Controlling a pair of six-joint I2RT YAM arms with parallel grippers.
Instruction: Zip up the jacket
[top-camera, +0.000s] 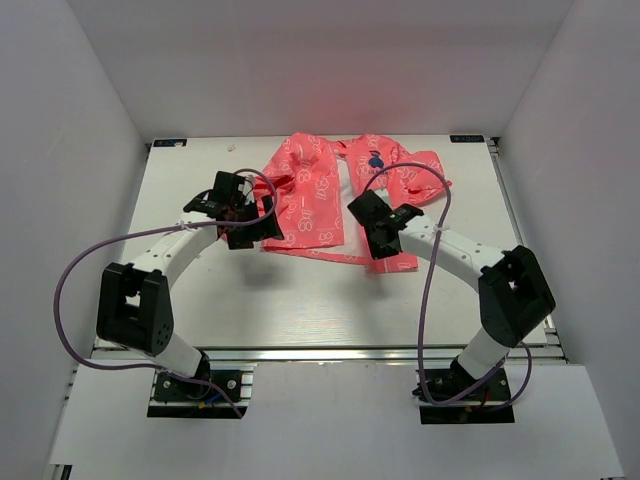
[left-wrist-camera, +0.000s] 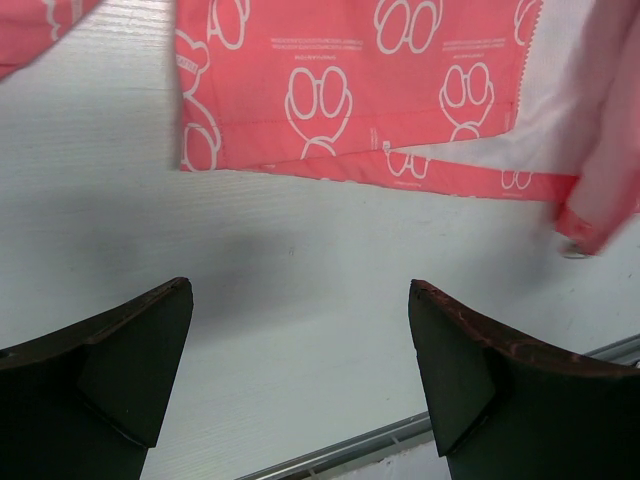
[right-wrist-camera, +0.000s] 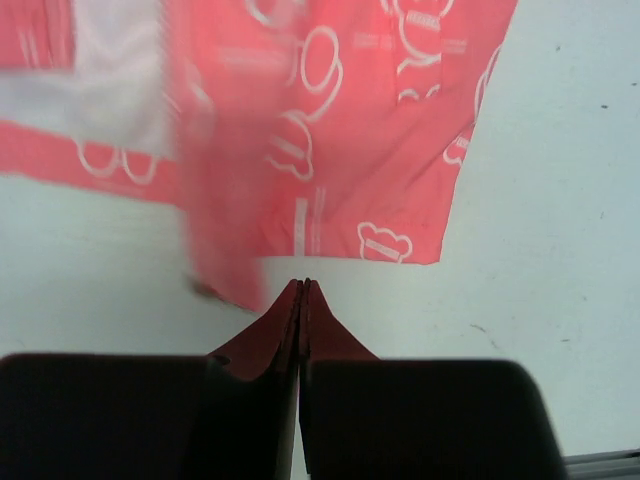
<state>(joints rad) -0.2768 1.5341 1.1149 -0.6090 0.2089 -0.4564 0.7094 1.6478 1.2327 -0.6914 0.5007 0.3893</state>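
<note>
Right jaws sit closest to us in the right wrist view, and they are shut tight, tip pressed to tip. Their tips end just under the bottom hem of the jacket, on the side nearest us. We cannot tell if any cloth is pinched between them. Just to the left of the tips hangs a smeary pink flap with a small dark bit at its low end. It is too blurry to name, but we think it may be the bottom of the zip

Left jaws are as wide apart as can be and hold nothing. Their two dark fingers hover over bare bench, near the hem of the jacket's other front half but not touching it

Farther out, the jacket lies flat at the far middle of the bench, front side up and not zipped. Between the two front halves we see white lining, and the dark blue emblem is up near the top

We think the step now is getting hold of the bottom of the zip. To do it well, we should check that the right jaws really have the cloth. If not, we open them and go for the flap's edge. Then the left jaws should come in low and pinch the other hem corner, so both zip ends can meet. We should pull gently, since this thin cloth looks like it bunches easily
</note>
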